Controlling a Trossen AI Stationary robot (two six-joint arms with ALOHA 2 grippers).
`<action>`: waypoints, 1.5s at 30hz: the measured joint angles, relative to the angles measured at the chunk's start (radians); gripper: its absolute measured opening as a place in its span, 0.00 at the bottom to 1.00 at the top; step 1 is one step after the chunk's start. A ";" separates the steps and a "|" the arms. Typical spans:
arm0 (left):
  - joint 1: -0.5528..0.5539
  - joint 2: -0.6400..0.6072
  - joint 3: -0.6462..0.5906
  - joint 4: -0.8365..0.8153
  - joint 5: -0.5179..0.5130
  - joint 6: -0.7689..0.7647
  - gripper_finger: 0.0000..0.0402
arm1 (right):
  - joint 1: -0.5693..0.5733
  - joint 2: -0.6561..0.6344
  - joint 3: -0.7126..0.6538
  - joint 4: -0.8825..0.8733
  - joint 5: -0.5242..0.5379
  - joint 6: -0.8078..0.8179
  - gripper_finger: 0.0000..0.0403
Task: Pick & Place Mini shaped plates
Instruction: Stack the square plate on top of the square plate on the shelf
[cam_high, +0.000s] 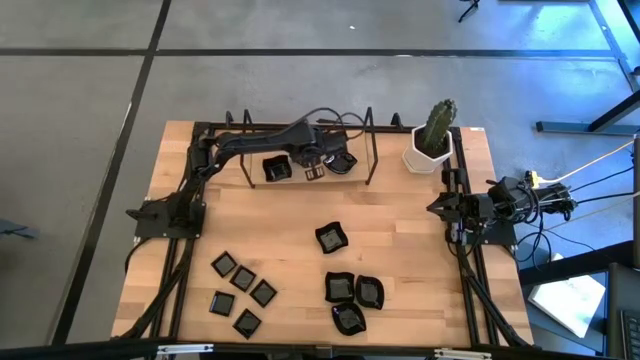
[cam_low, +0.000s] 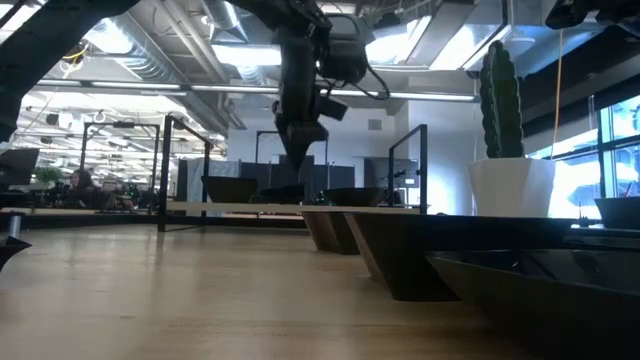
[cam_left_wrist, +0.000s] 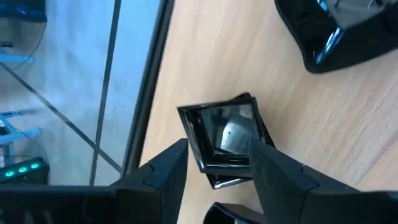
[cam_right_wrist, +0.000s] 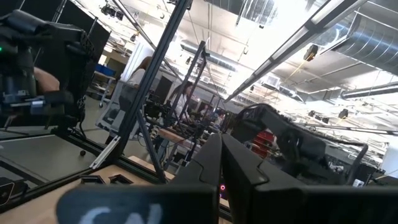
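My left gripper is open and points down over a small stack of flat black square plates that lies on the wood at the table's far edge. Its fingers stand on either side of the stack and above it; in the low view the fingertips hang clear of the table. A raised-rim square plate and a wavy-edged plate lie on either side of the stack. Several small squares and several larger dishes rest on the near half of the table. My right gripper is shut and waits at the right edge.
A white pot with a cactus stands at the far right corner. A thin black metal frame rises along the far edge, close to the left gripper. One wavy dish sits alone mid-table. Bare wood lies between the far and near groups.
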 joint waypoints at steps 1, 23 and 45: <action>-0.001 0.000 0.010 -0.004 0.000 -0.004 0.42 | 0.000 0.000 0.000 0.000 0.000 0.000 0.04; 0.029 0.010 0.029 0.074 0.115 -0.002 0.42 | 0.000 0.000 0.000 0.000 0.000 0.000 0.04; 0.083 0.047 0.029 0.076 0.077 0.040 0.42 | 0.000 0.000 0.000 -0.008 0.000 0.001 0.04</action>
